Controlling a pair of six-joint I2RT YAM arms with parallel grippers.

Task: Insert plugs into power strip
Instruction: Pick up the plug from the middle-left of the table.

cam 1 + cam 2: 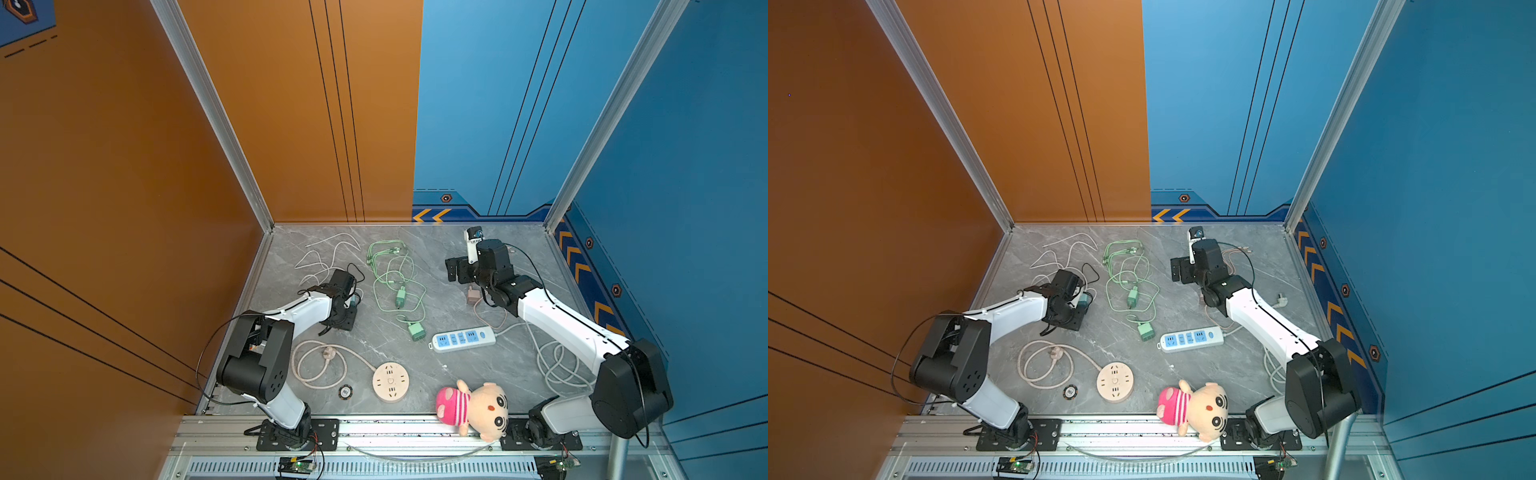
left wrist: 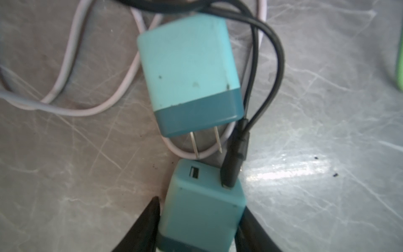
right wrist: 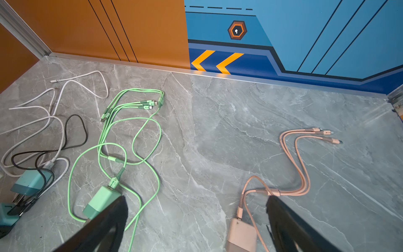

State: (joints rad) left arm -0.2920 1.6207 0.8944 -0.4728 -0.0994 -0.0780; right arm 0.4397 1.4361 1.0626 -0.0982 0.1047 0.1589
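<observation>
In the left wrist view, my left gripper (image 2: 200, 205) is closing on a teal-blue plug (image 2: 202, 216) standing on the table, one finger on each side, a black cable in its top. A second teal-blue plug (image 2: 189, 72) lies just beyond it, prongs toward the first one. In both top views this gripper (image 1: 352, 302) (image 1: 1084, 301) is at the table's left. My right gripper (image 3: 196, 200) (image 1: 454, 270) hangs open and empty above the table, with a pale pink plug (image 3: 242, 235) (image 1: 472, 295) below it. Two mint green plugs (image 1: 400, 296) (image 1: 417, 330) lie mid-table. The white and blue power strip (image 1: 463, 338) (image 1: 1191, 338) shows empty sockets.
A round beige socket block (image 1: 390, 382) with a coiled cord and a small dark disc (image 1: 345, 391) lie front left. A plush doll (image 1: 473, 409) rests on the front rail. White, green and pink cables (image 3: 128, 122) sprawl across the back; a white cord (image 1: 557, 365) coils under the right arm.
</observation>
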